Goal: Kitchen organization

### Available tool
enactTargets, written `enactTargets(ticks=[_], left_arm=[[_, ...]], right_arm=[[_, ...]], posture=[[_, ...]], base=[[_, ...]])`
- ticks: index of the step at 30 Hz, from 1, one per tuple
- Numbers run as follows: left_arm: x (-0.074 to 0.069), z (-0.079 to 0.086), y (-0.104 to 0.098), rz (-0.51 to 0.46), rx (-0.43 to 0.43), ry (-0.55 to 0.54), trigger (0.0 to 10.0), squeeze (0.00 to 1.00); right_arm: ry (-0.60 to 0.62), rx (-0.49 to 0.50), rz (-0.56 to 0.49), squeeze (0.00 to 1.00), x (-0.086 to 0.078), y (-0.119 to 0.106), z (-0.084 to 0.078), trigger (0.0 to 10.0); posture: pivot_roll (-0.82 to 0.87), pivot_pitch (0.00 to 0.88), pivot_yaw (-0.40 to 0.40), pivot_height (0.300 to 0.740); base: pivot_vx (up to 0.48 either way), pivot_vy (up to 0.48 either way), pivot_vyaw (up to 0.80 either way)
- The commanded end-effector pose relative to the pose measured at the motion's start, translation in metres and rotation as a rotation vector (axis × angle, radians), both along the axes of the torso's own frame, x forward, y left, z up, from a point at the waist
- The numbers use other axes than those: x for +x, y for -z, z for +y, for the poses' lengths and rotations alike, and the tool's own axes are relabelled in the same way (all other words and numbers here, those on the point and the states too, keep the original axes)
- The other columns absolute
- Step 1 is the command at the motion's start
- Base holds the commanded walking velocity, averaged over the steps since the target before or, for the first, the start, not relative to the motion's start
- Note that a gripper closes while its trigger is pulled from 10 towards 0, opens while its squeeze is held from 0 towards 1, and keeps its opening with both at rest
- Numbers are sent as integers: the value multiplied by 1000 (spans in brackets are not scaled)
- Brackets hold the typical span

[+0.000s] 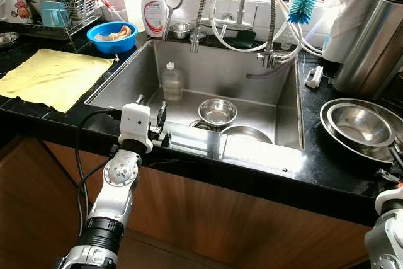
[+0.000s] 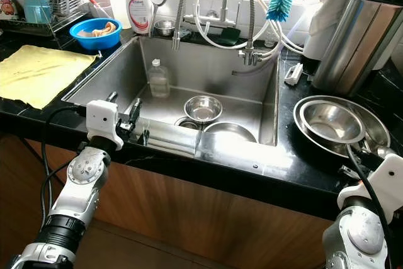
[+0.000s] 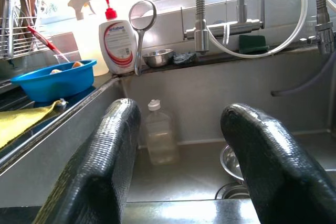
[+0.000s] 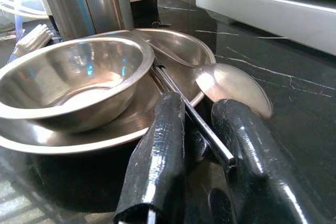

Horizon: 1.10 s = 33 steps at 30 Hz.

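We are holding our left gripper [image 3: 178, 166] at the near rim of the steel sink [image 1: 277, 102], its two rubbery black fingers [image 3: 100, 166] spread wide and gripping nothing. On the right, our right gripper [image 4: 197, 150] is reaching in at the near edge of the stacked bowls, fingers narrowed around a thin metal rod [image 4: 194, 114] that is lying between them; whether they are actually pinching it, we cannot tell. Just beyond it a polished spoon-shaped piece [image 4: 231, 85] is resting against the rim of a wide, shallow steel basin [image 1: 334, 137], which is cradling a smaller shiny steel bowl [image 1: 360, 124] on the glossy black stone counter [image 1: 315, 168]. Down in the sink, a small round steel bowl [image 1: 217, 111] is sitting near the drain, and a clear plastic bottle [image 1: 171, 83] with a white cap is standing upright toward the far left corner. On the left counter a crumpled yellow cloth [image 1: 53, 77] is lying flat. Farther back, a blue plastic bowl [image 1: 112, 36] is sitting beside a white soap bottle [image 1: 153, 12] with a red pump, and a coiled spring faucet [image 1: 261, 11] is arching over the sink.
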<state>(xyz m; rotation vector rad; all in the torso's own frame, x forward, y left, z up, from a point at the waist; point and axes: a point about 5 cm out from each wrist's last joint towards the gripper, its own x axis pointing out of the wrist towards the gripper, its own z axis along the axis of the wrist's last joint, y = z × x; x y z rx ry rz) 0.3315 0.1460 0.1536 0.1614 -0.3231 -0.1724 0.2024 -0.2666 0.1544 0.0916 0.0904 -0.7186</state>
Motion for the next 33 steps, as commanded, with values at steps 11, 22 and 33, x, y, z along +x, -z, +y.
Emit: enactTargets(ticks=[11, 22, 33], left_arm=[[2, 0, -7, -27, 19, -1, 10000, 0], [1, 1, -7, -28, 26, -4, 10000, 0], [2, 1, -8, -32, 29, -1, 10000, 0]], right_arm=[[-25, -3, -9, 0, 5, -4, 1, 627], [-101, -22, -58, 0, 14, -12, 10, 10000], [-173, -88, -181, 0, 25, -37, 20, 10000]], posture=[[-29, 0, -13, 740], [-21, 0, -17, 740], [-16, 0, -14, 740]], base=[[0, 0, 0], [0, 0, 0], [0, 0, 0]])
